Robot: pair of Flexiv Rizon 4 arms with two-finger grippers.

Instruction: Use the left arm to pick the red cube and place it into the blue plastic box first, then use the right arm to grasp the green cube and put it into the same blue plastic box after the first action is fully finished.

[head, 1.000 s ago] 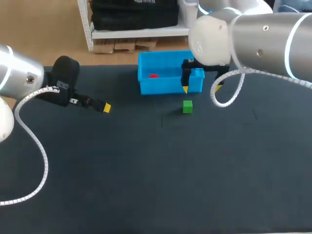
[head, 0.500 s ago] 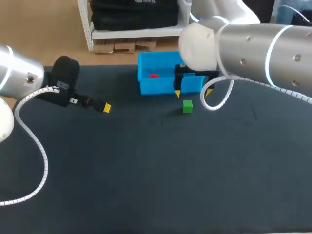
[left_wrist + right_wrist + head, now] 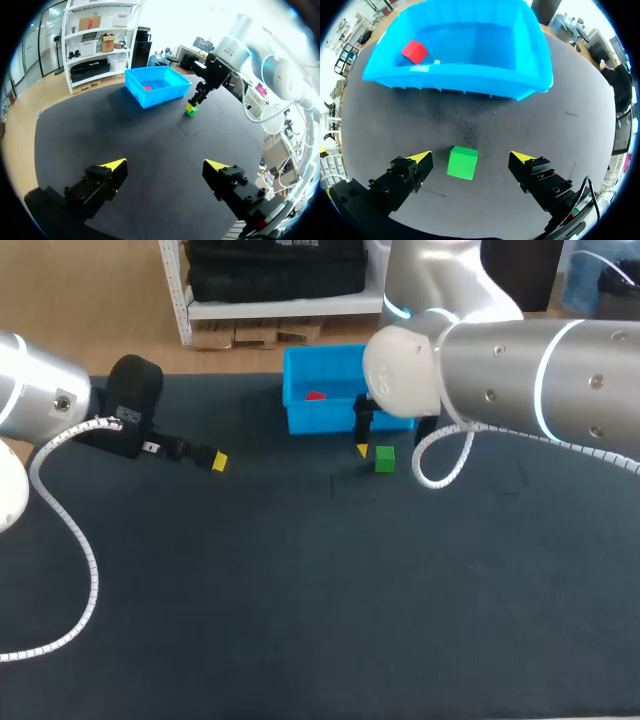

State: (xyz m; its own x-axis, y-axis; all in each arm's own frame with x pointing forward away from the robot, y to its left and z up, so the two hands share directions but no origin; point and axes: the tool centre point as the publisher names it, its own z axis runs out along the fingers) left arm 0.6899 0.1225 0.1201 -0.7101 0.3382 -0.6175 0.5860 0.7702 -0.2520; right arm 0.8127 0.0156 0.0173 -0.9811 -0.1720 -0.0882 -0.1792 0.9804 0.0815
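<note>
Right wrist view: right tool [image 3: 471, 159] spread wide, low over the bench [image 3: 485, 120]. Green cube [image 3: 462, 162] sits on the bench between its fingers, a gap on each side, neither finger touching. Blue plastic box [image 3: 470, 80] just ahead of the cube; red cube [image 3: 414, 51] lies inside, near the left end. Left wrist view: left tool [image 3: 165, 165] also wide, holding nothing, well apart from box and cubes.

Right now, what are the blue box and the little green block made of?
The blue box looks like plastic, smooth and slightly shiny: its thin walls and rounded rim catch the light. The green block is harder to tell, maybe painted wood or plastic: it has crisp edges and an even, matte colour, and no grain shows.
</note>
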